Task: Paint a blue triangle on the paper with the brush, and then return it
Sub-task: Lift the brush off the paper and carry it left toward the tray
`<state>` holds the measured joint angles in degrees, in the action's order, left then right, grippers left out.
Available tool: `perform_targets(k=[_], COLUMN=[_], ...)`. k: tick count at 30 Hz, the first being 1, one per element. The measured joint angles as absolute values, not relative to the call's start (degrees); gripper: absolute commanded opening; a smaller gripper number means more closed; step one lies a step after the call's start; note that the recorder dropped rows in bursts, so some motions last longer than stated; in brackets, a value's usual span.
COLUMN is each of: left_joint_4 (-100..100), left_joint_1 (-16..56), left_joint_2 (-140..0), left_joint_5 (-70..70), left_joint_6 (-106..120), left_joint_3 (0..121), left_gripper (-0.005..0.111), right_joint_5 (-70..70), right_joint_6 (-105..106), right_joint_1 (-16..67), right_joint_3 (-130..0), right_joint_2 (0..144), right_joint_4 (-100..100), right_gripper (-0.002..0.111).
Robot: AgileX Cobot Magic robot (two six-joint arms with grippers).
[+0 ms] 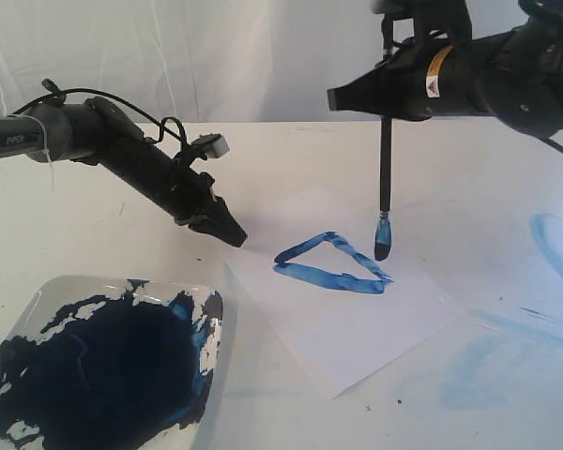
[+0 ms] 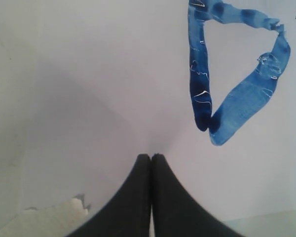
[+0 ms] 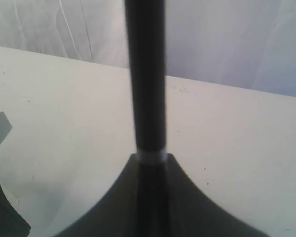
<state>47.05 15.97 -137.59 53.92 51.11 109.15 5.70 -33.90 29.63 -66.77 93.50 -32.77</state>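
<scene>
**Q:** Nearest you, what's there?
**A:** Your paint tray [image 1: 52,292], dark blue inside, at front left. Beyond it your left gripper [image 1: 235,239] is pinched together and empty, its tip at the paper's [image 1: 357,328] left edge.
**Q:** And the right one?
**A:** Your right gripper [image 1: 380,98] clamps the brush [image 1: 386,159] upright by its handle. The blue bristles hang at the triangle's [image 1: 328,277] right side; whether they touch, I can't tell.
**Q:** Triangle closed?
**A:** All three streaky strokes meet.

The white table [image 1: 66,225] carries the paper [image 1: 357,323] directly beneath the brush [image 1: 386,169] tip. A white paint tray [image 1: 70,289] lies well apart from the brush, and pale blue smears [image 1: 507,370] lie nearer it.
</scene>
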Motion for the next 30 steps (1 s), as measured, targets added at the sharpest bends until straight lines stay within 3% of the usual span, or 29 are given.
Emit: perform_targets(k=[11,22,30], left_joint_4=[48.12,48.12,48.21], left_joint_1=[13.19,-1.5,-14.01], left_joint_2=[-131.12,-115.36,-98.1], left_joint_5=[58.5,64.49,61.81], left_joint_6=[50.02,47.73,49.73], left_joint_3=[113.5,112.07,95.74], left_gripper=[0.0,0.0,0.0], right_joint_5=[10.21,10.55,0.38], right_joint_6=[-33.79,-33.79,-33.9], right_joint_1=[29.63,29.63,29.77], right_joint_3=[-66.77,-63.61,-58.07], right_joint_2=[85.46,74.64,74.16], right_joint_4=[-33.01,-30.22,-19.33], right_gripper=[0.0,0.0,0.0])
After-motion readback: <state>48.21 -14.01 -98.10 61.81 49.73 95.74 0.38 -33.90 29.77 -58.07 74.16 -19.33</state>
